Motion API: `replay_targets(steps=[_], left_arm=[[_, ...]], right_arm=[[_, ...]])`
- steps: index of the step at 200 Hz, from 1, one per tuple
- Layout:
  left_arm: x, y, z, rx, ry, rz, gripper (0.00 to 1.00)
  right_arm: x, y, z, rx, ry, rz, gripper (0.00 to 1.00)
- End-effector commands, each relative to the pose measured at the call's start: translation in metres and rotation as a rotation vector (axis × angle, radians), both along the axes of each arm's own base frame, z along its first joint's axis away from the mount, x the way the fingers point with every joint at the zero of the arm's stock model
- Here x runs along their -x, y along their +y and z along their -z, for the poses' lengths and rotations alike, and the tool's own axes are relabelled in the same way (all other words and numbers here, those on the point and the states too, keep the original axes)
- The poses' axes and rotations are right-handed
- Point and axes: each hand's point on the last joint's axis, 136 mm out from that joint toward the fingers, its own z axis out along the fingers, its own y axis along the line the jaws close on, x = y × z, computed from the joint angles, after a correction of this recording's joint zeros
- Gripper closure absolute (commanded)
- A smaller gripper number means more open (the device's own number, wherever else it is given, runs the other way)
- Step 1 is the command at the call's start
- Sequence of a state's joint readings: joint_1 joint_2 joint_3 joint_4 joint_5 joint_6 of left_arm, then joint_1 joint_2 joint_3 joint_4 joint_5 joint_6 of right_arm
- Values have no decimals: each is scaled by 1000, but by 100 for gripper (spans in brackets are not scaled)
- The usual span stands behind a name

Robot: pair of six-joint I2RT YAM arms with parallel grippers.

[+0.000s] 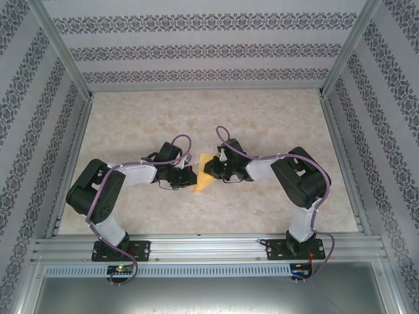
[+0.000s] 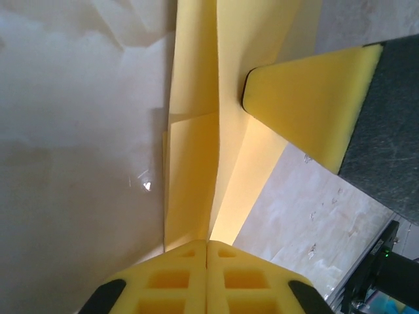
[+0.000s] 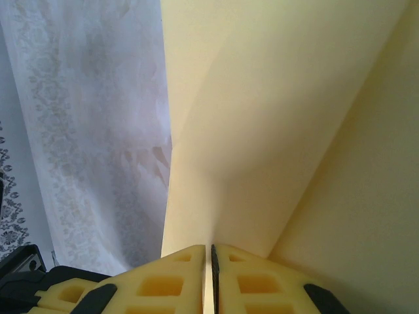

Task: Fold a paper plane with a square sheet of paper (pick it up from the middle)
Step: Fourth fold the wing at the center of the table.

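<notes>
The yellow sheet of paper (image 1: pixel 203 178) is folded into a pointed wedge and rests on the table between the two arms. In the left wrist view its layers and centre crease (image 2: pixel 196 163) run up from my left gripper (image 2: pixel 208 243), which is shut on its lower end. My right gripper (image 3: pixel 211 247) is shut on a broad flap of the paper (image 3: pixel 262 131). One of the right gripper's fingers (image 2: pixel 308 104) pinches the paper from the right in the left wrist view. From above, the left gripper (image 1: pixel 188 175) and the right gripper (image 1: pixel 215 169) face each other across the paper.
The marble-patterned table (image 1: pixel 196 118) lies under the paper, ringed by an aluminium frame (image 1: pixel 203 245) and patterned walls. Both arm bases stand at the near edge, with cables looping over the arms.
</notes>
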State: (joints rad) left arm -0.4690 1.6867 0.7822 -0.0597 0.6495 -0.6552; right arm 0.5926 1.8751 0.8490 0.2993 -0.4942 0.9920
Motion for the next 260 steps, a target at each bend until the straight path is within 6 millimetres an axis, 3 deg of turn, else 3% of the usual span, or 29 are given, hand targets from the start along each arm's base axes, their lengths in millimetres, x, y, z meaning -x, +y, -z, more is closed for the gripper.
replay_targets(steps=[1,58,110,187,217,260], left_arm=[[-9,5,6,-43,10,-21,96],[2,16,25,-98,72,-51,100],[2,14,24,-90,75,-36,100],[3,11,25,-77,81,-18,100],[3,10,26,-77,80,-14,100],[5,11,26,-80,82,-9,100]], right_arm=[[-4,0,2,16,-1,1,87],[-6,8,-10,-20,-21,-30,84],[-4,4,-2,4,-1,-21,84],[-7,19,-14,-50,-17,-67,82],[-9,19,-8,-35,-8,-61,82],[-6,-1,17,94,30,-17,83]])
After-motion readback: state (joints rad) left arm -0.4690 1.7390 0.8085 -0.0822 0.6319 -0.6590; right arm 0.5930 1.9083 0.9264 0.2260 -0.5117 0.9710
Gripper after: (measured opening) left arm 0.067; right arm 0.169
